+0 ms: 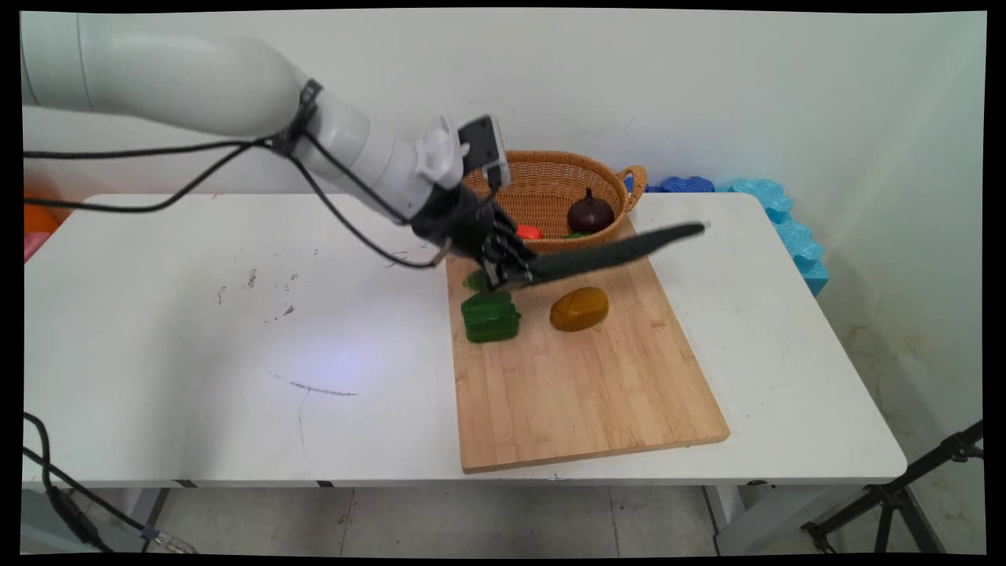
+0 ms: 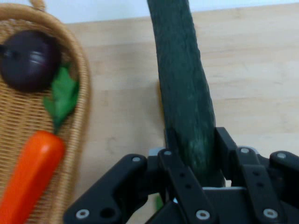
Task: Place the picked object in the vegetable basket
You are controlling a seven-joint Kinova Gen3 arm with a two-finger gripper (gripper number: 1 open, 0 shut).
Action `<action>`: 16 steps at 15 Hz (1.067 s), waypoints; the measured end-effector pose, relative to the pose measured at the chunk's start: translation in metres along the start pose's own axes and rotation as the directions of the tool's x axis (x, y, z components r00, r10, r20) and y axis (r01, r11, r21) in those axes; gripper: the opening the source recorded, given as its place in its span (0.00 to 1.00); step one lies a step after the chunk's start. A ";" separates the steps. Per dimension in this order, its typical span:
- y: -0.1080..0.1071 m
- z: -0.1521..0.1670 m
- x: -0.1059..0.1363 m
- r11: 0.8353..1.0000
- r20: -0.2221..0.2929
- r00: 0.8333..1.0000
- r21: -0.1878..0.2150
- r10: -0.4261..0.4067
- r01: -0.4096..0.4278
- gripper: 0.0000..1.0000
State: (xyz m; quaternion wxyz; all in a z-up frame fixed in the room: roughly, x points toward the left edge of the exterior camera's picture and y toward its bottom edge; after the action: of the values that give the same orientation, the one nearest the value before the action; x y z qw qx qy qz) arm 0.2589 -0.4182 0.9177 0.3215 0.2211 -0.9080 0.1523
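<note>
Nearest me, the wooden board [image 1: 581,393] on the white counter [image 1: 196,354] lies bare at its near end. Further up it sit a green pepper piece [image 1: 490,317] and a yellow-brown lump [image 1: 579,308], apart. Just above them my claw [image 1: 523,275] is clamped round one end of a long dark cucumber [image 1: 613,251], held clear of the board and pointing right. Beyond, the wicker basket [image 1: 550,177] holds a carrot [image 2: 28,172] and a dark purple vegetable [image 2: 29,59]

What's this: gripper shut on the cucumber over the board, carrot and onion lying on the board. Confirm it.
Wrong on one point. The carrot and onion lie in the basket, as the hand view shows. The gripper is shut on the cucumber over the board.
</note>
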 end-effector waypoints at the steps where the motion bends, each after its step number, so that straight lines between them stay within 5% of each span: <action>1: -0.009 -0.003 0.002 1.000 -0.003 1.000 0.012 0.004 -0.004 0.00; 8: -0.077 -0.009 0.008 0.993 -0.005 0.998 0.101 0.058 -0.057 0.00; 16: -0.151 0.016 0.005 0.967 0.036 0.980 0.162 0.194 -0.197 0.00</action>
State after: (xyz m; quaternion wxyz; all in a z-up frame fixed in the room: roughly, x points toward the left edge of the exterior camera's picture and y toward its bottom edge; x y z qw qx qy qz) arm 0.3228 -0.5550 0.9290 0.2764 0.1577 -0.9129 0.2555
